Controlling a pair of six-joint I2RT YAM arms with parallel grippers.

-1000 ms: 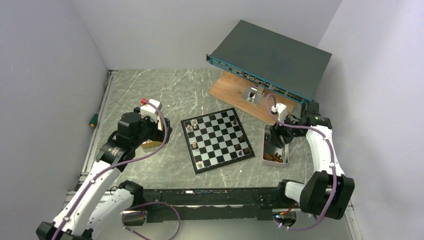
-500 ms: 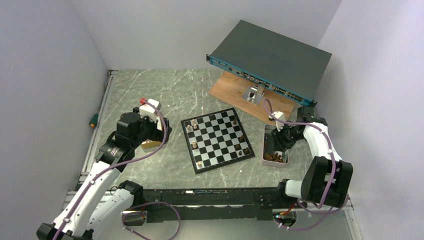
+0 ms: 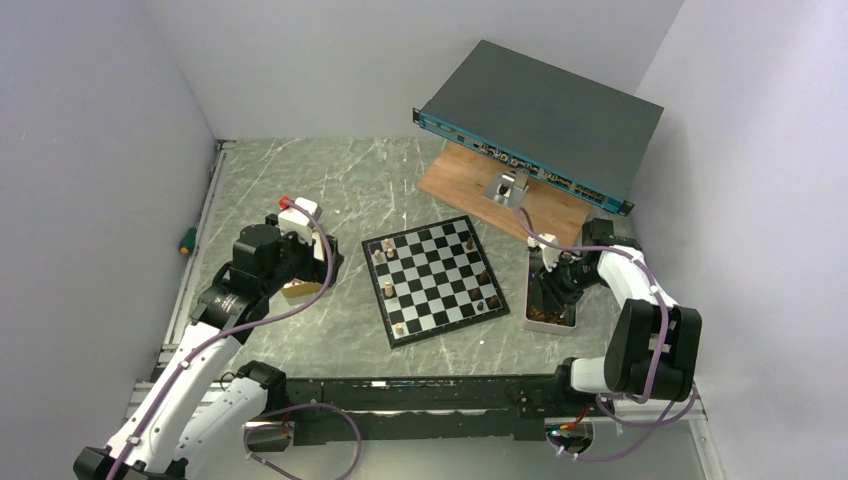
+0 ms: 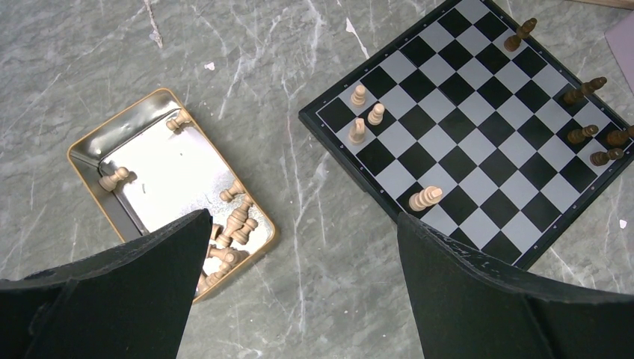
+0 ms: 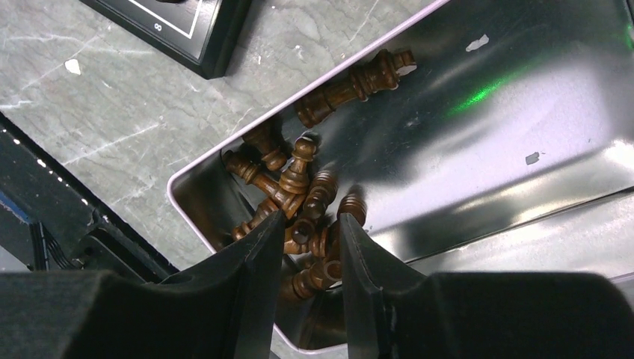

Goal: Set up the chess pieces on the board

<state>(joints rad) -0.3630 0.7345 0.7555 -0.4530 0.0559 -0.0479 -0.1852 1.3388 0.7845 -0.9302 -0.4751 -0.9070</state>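
Note:
The board (image 3: 435,278) lies mid-table; it also shows in the left wrist view (image 4: 478,127). Three light pieces (image 4: 359,95) stand near its left corner and two more (image 4: 425,198) stand further along. Several dark pieces (image 4: 585,90) lie along its right side. My left gripper (image 4: 303,224) is wide open and empty, above bare table between the board and a gold tin (image 4: 86,146) holding light pieces (image 4: 238,218). My right gripper (image 5: 310,224) is low in a silver tin (image 5: 486,134). Its jaws stand narrowly open, straddling a pile of dark pieces (image 5: 295,176) without clamping any.
A dark rack unit (image 3: 540,115) rests tilted on a brown wooden plank (image 3: 455,180) at the back right, with a small metal block (image 3: 505,188) on the plank. A screwdriver (image 3: 186,240) lies at the left wall. A black rail (image 3: 400,395) runs along the near edge.
My right gripper has dropped lower and toward the near end of the silver tin, onto the dark pieces. The left arm has barely moved.

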